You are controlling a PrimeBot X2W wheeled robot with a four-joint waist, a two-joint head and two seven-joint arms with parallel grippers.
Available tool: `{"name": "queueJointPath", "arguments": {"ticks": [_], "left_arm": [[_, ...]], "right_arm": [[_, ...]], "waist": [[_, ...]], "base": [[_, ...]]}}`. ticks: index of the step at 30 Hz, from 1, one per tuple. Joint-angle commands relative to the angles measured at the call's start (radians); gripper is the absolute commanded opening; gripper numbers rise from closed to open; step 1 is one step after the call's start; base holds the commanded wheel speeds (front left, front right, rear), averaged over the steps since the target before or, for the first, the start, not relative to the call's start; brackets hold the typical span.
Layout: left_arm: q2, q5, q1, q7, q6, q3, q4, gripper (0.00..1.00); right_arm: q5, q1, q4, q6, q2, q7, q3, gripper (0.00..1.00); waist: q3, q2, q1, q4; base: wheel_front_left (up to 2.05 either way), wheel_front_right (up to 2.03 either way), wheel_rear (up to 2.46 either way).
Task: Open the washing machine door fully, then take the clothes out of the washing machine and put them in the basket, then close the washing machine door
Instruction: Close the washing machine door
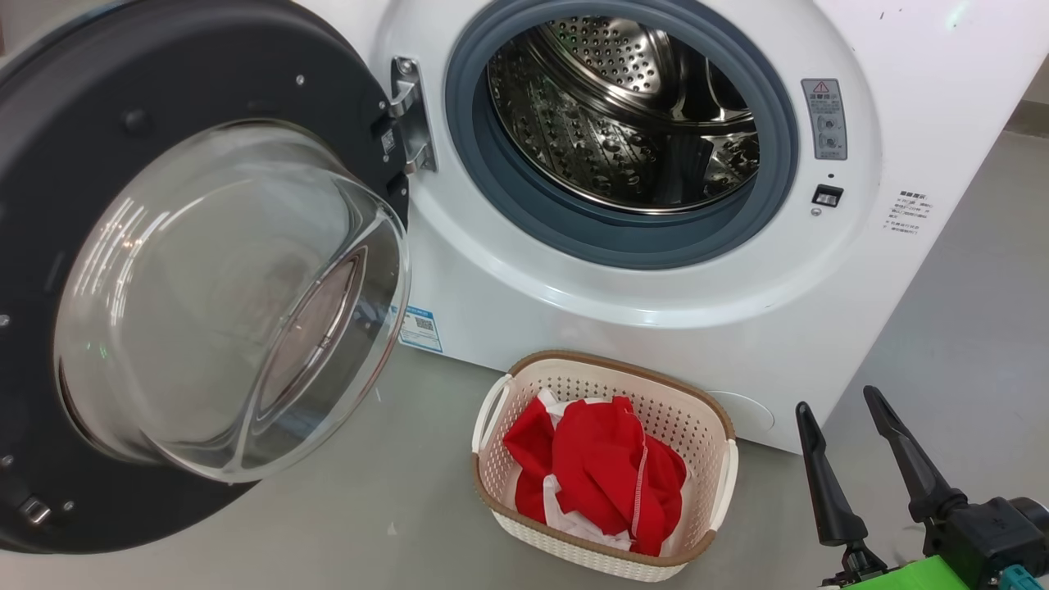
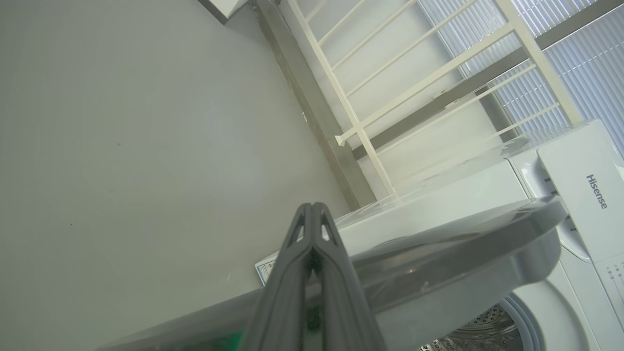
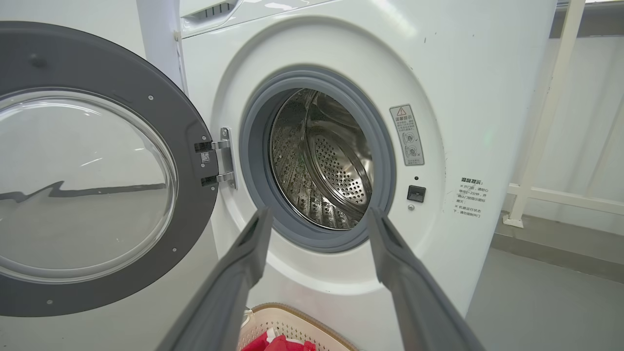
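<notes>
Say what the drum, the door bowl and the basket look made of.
Drum: shiny steel by its look, perforated and mirror-bright. Door bowl: clear glass or plastic, see-through with glare streaks. Basket: matte cream plastic, moulded holes, brown woven-look rim.

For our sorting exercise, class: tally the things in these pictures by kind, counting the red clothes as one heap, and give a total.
Washing machine: 1
Washing machine door: 1
Basket: 1
Heap of red clothes: 1
End effectors (left end effector, right end effector): 2
Total: 6
</notes>
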Motion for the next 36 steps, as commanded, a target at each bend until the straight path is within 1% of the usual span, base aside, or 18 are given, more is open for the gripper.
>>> {"name": "queueJointPath", "arguments": {"ticks": [1,7,15,25,36], "left_arm": [[0.073,-0.001,-0.025,0.009,-0.018,0.023,-0.023,0.0],[0.066,-0.013,-0.007,0.047,-0.03,0.008,-0.042,0.0],[0.029,-0.041,0.055,0.092,-0.049,-0.001,-0.108,0.0],[-0.017,-0.096,0.103,0.15,-0.042,0.006,-0.2,0.0],[-0.075,-0.138,0.152,0.188,-0.036,-0.001,-0.337,0.0]], "right_arm": [[-0.006,-0.015,-0.028,0.006,-0.013,0.001,0.022,1.0],[-0.005,-0.015,-0.029,0.006,-0.013,0.0,0.021,1.0],[-0.002,-0.015,-0.028,0.006,-0.013,-0.002,0.016,1.0],[0.002,-0.019,-0.02,0.006,-0.013,-0.005,0.015,1.0],[0.003,-0.02,-0.021,0.006,-0.013,-0.006,0.018,1.0]], "waist": [[0.001,0.0,0.0,-0.001],[0.007,0.0,0.0,-0.006],[0.018,0.0,0.0,-0.004],[0.014,0.0,0.0,0.01],[0.015,0.0,0.0,0.025]], "base": [[0.0,0.0,0.0],[0.0,0.0,0.0],[0.0,0.0,0.0],[0.0,0.0,0.0],[0.0,0.0,0.0]]}}
